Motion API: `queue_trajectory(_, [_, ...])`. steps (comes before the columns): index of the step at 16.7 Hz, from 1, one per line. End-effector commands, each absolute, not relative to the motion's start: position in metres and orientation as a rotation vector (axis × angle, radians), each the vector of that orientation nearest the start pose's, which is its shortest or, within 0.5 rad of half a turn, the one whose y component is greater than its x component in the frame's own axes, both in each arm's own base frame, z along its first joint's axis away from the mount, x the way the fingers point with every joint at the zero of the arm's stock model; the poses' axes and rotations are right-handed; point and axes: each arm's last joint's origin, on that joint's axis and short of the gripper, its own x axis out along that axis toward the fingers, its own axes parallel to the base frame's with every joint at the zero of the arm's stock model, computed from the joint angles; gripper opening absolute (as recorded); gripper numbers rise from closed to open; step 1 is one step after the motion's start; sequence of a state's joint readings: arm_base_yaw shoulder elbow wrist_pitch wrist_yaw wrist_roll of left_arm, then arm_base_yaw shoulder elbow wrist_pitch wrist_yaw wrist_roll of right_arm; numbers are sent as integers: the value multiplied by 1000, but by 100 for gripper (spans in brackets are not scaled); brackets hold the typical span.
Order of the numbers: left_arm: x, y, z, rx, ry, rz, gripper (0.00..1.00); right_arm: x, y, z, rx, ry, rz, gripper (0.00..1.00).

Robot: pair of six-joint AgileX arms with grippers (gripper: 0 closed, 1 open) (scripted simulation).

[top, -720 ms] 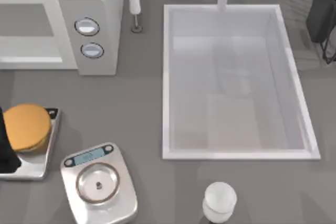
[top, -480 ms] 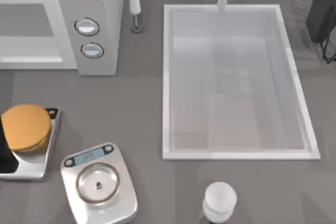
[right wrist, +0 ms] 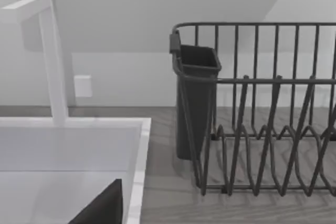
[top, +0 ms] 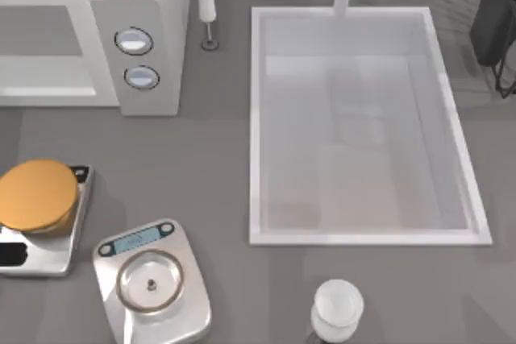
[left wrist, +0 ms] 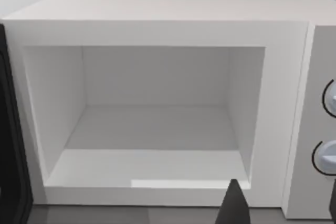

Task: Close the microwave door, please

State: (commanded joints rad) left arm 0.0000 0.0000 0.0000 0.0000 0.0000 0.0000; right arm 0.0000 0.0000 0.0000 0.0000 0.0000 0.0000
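Note:
The off-white microwave [top: 137, 46] stands at the back left of the table, its cavity [left wrist: 152, 124] open and bare. Two round silver-blue dials [top: 134, 41] sit on its front panel. The microwave door [left wrist: 9, 129] shows as a dark panel swung out beside the cavity's opening. My left gripper [left wrist: 283, 211] hangs in front of the microwave, low by the panel side of the opening. Its dark fingertips [left wrist: 233, 205] stand wide apart, open, with nothing between them. A dark part of my right gripper [right wrist: 102, 208] shows in front of the sink's right edge.
A white sink [top: 256, 118] with a faucet [right wrist: 52, 56] fills the table's middle right. A dark dish rack [top: 496, 22] stands at the back right. Front left lie a silver kitchen scale [top: 153, 283] and an orange disc [top: 36, 195] on a silver tray, and front centre a white cup [top: 337, 308].
The dark shape of my left arm at the top view's left edge has slid off to the left, uncovering the orange disc. Nothing else has moved.

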Motion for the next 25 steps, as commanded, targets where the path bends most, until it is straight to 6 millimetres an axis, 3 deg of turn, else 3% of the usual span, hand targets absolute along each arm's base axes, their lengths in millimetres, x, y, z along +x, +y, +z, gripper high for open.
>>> queue_trajectory(2, [106,-1,160,0,0,0,2,106,-1,160,0,0,0,100])
queue_trajectory(3, [106,-1,160,0,0,0,0,106,-1,160,0,0,0,100])
queue_trajectory(25, [107,-14,157,-1,-2,0,0,106,-1,160,0,0,0,100])
